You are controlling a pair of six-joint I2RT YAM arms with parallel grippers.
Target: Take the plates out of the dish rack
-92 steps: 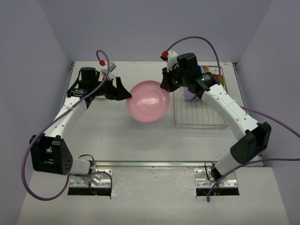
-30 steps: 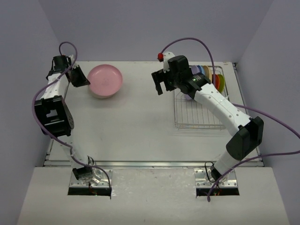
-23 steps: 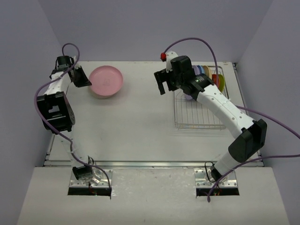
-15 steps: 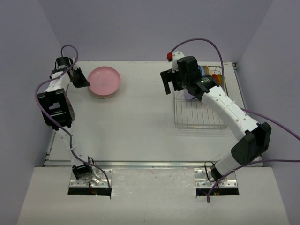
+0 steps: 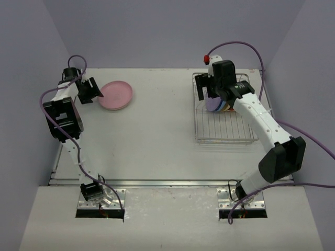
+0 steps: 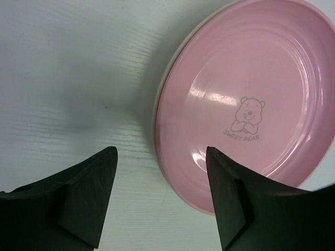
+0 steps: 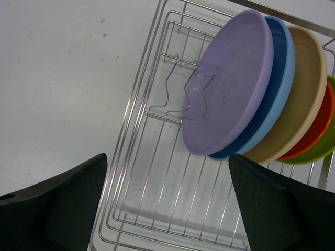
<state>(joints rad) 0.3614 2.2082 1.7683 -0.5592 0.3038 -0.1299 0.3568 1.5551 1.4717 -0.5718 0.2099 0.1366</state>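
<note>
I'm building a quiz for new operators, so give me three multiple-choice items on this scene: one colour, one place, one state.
1. In the dish rack, the plate nearest the right pincer is: A. red; B. lavender; C. white.
2. The pink plate lies: A. in that rack; B. on the table, far left; C. held up in the air.
3. The left pincer is: A. open, holding nothing; B. shut on the pink plate; C. out of view.
Answers: B, the lavender plate fronts the row in the right wrist view; B, it lies flat beside the left pincer; A, its fingers stand wide apart.
</note>
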